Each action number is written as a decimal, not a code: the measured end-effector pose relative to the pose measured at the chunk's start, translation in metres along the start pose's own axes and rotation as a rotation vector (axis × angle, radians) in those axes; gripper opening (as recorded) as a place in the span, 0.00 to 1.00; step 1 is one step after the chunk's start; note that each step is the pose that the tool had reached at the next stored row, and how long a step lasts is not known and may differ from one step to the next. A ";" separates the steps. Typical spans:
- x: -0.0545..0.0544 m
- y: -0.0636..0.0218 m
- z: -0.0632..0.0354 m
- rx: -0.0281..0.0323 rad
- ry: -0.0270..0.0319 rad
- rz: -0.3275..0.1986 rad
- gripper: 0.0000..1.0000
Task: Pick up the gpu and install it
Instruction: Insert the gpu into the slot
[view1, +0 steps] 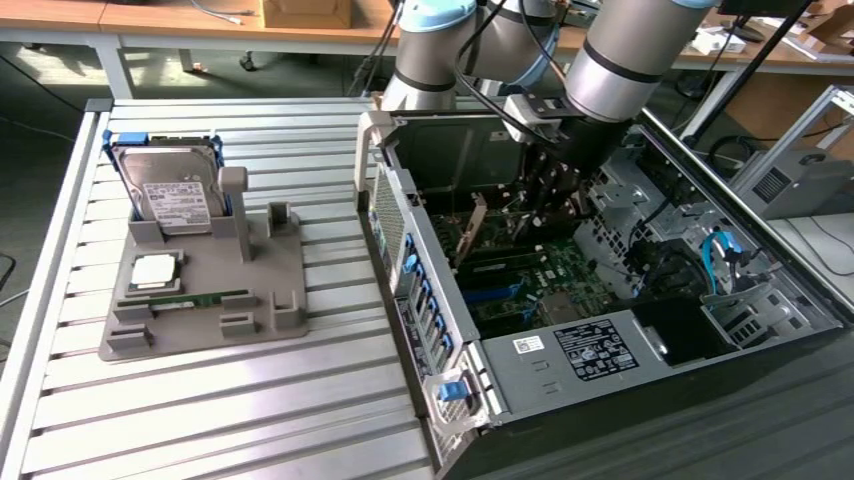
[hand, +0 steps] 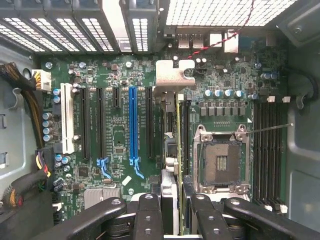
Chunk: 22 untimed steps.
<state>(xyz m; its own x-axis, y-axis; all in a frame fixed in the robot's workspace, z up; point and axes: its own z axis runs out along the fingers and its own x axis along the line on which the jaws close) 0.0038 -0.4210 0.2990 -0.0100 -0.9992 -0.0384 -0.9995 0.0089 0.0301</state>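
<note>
Slatted table (view1: 200, 400), open computer case (view1: 400, 275), gpu (hand: 173, 80) inside.

Bright, uneven light with deep shadows inside the case.

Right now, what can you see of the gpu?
The gpu shows edge-on: a thin dark card with a yellowish-green edge and a silvery notched metal bracket at one end. It stands on edge over the motherboard, between the blue slot and the CPU socket, clamped on both faces by the claw.
</note>
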 end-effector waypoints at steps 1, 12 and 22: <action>0.001 0.0002 0.0002 0.0000 0.0000 0.000 0.27; 0.010 0.0019 0.0013 0.0000 0.0001 0.000 0.27; 0.015 0.0033 0.0026 0.0000 0.0003 0.000 0.27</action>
<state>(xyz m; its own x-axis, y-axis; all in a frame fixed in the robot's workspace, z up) 0.0003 -0.4362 0.2959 -0.0100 -0.9992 -0.0381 -0.9995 0.0088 0.0301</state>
